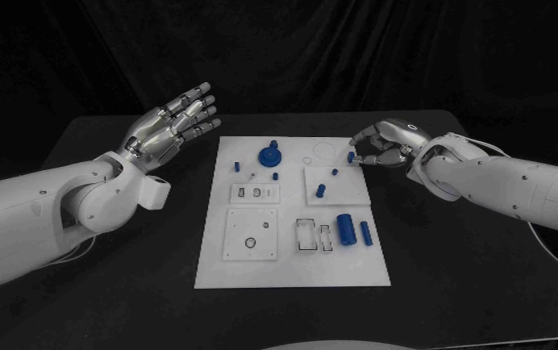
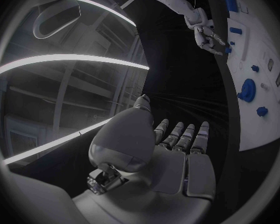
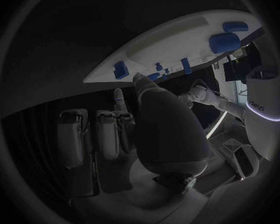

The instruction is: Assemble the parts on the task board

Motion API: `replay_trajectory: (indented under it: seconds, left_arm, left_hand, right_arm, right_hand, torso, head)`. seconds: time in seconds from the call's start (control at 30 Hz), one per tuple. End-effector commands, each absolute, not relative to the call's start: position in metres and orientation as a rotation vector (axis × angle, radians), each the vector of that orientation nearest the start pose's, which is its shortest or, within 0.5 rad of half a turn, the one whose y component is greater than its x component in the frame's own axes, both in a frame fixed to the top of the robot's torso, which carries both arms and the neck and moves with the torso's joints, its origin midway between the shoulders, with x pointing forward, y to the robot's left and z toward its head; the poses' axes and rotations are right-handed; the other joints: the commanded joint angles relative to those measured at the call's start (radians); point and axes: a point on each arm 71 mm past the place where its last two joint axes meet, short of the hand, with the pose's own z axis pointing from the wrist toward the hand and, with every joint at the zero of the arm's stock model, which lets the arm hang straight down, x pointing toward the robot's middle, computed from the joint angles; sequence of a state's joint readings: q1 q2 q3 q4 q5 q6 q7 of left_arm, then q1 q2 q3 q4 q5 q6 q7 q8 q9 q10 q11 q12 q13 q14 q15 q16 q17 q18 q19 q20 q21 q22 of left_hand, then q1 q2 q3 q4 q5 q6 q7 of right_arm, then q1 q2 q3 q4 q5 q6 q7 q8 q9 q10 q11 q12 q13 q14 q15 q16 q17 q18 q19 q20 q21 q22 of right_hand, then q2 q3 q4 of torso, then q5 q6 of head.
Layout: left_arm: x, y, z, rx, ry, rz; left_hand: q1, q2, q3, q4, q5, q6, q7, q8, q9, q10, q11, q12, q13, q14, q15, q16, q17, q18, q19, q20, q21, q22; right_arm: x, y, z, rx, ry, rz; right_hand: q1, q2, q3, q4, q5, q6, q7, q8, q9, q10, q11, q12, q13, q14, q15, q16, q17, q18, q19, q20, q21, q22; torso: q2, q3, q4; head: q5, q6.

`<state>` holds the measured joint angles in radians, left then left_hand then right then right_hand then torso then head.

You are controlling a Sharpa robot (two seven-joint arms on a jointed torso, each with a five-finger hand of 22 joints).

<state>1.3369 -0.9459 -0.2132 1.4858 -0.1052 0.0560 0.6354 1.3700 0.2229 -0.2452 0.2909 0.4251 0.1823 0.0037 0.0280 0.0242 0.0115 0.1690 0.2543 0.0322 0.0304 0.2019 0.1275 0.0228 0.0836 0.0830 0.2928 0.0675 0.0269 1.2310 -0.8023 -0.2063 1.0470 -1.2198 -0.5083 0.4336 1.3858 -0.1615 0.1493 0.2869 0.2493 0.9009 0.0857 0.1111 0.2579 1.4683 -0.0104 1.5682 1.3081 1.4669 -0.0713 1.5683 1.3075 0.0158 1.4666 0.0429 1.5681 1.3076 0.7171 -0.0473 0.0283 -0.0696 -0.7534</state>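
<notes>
The white task board lies in the middle of the table. My right hand is at its far right corner and pinches a small blue part between its fingertips, just above the board's edge. The left wrist view shows the same hand with the blue part at its fingertips. My left hand is raised to the left of the board, palm sideways, with its fingers spread and nothing in it. A blue gear stands at the far middle of the board.
A thick blue cylinder and a thinner blue peg lie on the board's near right. Small blue pegs stand on the raised square plate and beside the slotted block. Bare black table surrounds the board.
</notes>
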Motion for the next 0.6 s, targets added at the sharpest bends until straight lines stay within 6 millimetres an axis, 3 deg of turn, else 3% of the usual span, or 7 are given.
replay_trajectory:
  seconds: [0.03,0.43,0.6]
  left_arm:
    - [0.4821,0.2543,-0.1565,-0.754,1.412,-1.838]
    - [0.4819,0.2538,-0.1571,-0.755,1.423,-1.845]
    - [0.4817,0.2527,-0.1575,-0.756,1.432,-1.853]
  left_hand:
    - [0.012,-0.001,0.0,-0.006,0.006,-0.005,0.005,-0.004,0.001,0.001,0.004,0.002,0.0,-0.006,0.001,-0.005,-0.002,-0.019,-0.006,0.001,-0.007,-0.001]
    - [0.024,-0.002,0.003,-0.007,0.014,0.0,0.005,-0.003,0.001,0.002,0.002,0.006,0.0,-0.006,0.002,-0.004,-0.001,-0.018,-0.006,0.002,-0.006,-0.001]
    - [0.025,0.0,0.002,-0.002,0.002,0.004,0.005,-0.002,0.002,0.003,0.005,0.01,0.001,-0.005,0.005,-0.001,-0.001,-0.018,-0.005,0.002,-0.005,-0.001]
  right_arm:
    - [0.5301,-0.3207,-0.2241,-0.158,1.522,0.627]
    - [0.5313,-0.3211,-0.2289,-0.141,1.544,0.611]
    - [0.5323,-0.321,-0.2305,-0.131,1.546,0.599]
  right_hand:
    - [0.002,-0.005,-0.006,0.004,-0.01,0.009,0.001,0.006,0.002,0.103,0.007,0.003,0.263,0.104,0.009,0.003,0.263,-0.016,0.104,0.006,0.003,0.263]
    - [-0.003,-0.005,-0.009,0.005,-0.023,0.012,0.002,0.016,0.006,0.103,0.008,0.003,0.263,0.104,0.009,0.003,0.263,-0.016,0.104,0.007,0.003,0.263]
    - [-0.004,-0.005,-0.01,0.004,-0.026,0.012,0.003,0.018,0.007,0.103,0.008,0.003,0.263,0.104,0.01,0.003,0.263,-0.016,0.104,0.007,0.003,0.263]
  torso:
    - [-0.001,0.0003,0.0015]
    - [-0.002,-0.0005,0.0003]
    - [-0.002,-0.0005,0.0003]
  head:
    - [-0.001,-0.001]
    - [0.0,-0.005]
    - [0.001,-0.006]
